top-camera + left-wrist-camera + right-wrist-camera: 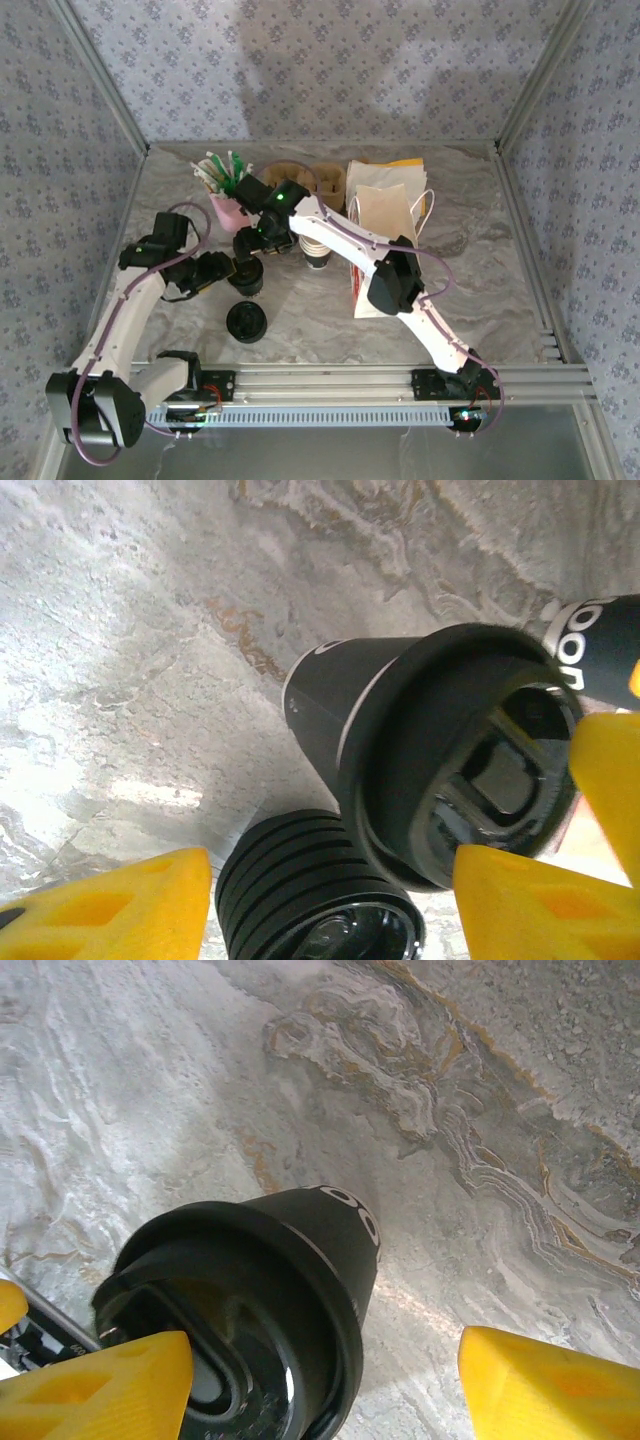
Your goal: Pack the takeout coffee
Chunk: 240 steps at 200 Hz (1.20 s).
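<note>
The takeout coffee stands on the desk, at 9 o'clock from the paper bag and 12 o'clock from the stack of black lids. The left hand and the right hand are both wide open and hold nothing, each with one finger close beside the cup. In closing, I think, that finger could arrive first and tip the cup, or the two hands could collide.
</note>
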{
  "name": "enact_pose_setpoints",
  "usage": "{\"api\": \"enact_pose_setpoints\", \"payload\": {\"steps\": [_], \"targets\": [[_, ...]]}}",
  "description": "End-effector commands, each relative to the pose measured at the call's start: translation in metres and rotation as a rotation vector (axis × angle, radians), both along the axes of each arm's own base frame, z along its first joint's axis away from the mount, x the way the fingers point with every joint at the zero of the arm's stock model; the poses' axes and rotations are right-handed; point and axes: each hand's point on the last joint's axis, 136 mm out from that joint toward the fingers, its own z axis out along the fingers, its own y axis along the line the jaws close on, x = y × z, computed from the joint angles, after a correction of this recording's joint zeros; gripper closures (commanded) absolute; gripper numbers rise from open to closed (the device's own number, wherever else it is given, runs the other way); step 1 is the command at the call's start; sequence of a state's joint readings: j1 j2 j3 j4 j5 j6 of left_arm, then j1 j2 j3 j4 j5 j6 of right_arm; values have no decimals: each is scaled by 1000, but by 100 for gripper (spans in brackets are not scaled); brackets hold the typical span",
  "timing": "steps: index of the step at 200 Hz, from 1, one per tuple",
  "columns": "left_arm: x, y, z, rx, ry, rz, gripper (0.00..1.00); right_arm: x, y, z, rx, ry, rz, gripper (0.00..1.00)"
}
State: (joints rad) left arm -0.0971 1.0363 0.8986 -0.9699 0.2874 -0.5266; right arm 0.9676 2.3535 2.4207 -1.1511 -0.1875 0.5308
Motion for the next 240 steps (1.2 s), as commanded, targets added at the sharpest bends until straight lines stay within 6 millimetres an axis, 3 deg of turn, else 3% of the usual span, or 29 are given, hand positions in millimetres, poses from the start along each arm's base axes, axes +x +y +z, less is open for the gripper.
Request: {"api": "enact_pose_setpoints", "payload": {"steps": [1, 45, 69, 95, 132, 182, 216, 240], "targets": [[0, 5, 25, 15, -52, 19, 31, -6, -2, 55, 82, -73, 26, 27], [0, 18, 78, 39, -234, 106, 9, -16, -17, 105, 115, -186, 69, 27], [-5, 20, 104, 26, -311, 125, 10, -26, -38, 142, 138, -263, 81, 27], [-11, 12, 118, -26, -320, 104, 15, -41, -70, 181, 161, -344, 85, 27], [-19, -3, 140, -77, -346, 57, 15, -61, -134, 227, 159, -428, 33, 25], [-16, -42, 166, -71, -400, -66, 14, -78, -214, 252, 132, -520, -73, 24], [-13, -82, 160, -37, -406, -183, 13, -82, -259, 253, 158, -526, -185, 24], [-12, -105, 149, 38, -394, -251, 13, -90, -278, 249, 176, -527, -217, 24]]}}
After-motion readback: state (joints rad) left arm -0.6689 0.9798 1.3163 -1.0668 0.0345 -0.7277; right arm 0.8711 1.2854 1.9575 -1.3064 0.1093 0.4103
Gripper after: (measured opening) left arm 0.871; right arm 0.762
